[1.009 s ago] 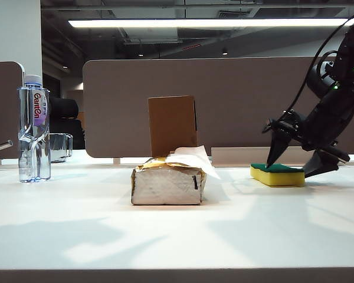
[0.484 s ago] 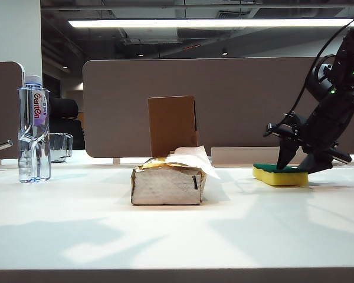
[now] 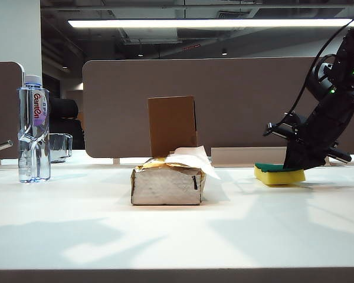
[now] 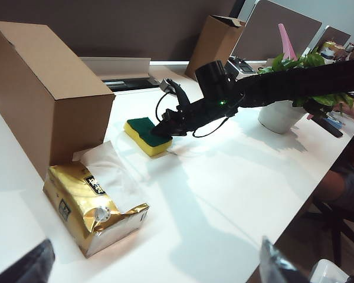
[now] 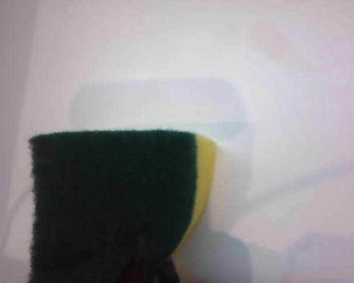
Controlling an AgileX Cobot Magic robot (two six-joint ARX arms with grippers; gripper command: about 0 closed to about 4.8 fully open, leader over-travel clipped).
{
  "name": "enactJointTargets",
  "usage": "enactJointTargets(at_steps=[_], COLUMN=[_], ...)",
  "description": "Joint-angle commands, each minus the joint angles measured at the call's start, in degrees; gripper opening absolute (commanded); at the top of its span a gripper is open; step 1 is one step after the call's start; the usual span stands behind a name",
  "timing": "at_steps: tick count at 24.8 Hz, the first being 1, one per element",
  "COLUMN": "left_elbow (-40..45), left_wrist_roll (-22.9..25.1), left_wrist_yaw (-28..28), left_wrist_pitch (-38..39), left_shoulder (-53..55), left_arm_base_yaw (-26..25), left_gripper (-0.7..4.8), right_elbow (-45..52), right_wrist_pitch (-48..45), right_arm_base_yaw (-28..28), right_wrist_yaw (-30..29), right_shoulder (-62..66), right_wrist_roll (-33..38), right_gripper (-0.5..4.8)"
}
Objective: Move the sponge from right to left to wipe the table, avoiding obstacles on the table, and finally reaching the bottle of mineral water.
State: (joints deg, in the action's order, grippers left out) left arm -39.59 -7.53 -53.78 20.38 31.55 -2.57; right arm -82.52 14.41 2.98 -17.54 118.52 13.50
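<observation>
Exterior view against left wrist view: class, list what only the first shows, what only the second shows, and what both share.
Only the exterior view: the bottle of mineral water and a glass mug at far left. Only the left wrist view: a potted plant, a second cardboard box, and the open left gripper. Both: the right gripper shut on the sponge, the tissue pack, the brown box, the table.

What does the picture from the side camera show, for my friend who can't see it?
The right arm's black tool is shut on a yellow foam sponge with a green top on the white table. Leftward stand a silvery tissue pack, a brown cardboard box and a clear water bottle.
</observation>
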Motion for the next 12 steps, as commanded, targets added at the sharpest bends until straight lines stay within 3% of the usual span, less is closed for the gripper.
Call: enactJointTargets(at_steps=[1,12], left_elbow=[-0.4,-0.4], left_wrist_roll=[0.0,0.0], left_wrist_yaw=[0.0,0.0], left_wrist_pitch=[-0.7,-0.8], left_shoulder=[0.0,0.0], left_arm_base_yaw=[0.0,0.0], left_gripper=[4.57,4.57], right_elbow=[0.1,0.2], right_wrist_pitch=[0.6,6.4], right_arm_base_yaw=[0.0,0.0], right_wrist_yaw=[0.9,0.9], right_shoulder=[0.1,0.1], right_wrist_roll=[0.0,0.0], right_gripper=[-0.09,-0.09])
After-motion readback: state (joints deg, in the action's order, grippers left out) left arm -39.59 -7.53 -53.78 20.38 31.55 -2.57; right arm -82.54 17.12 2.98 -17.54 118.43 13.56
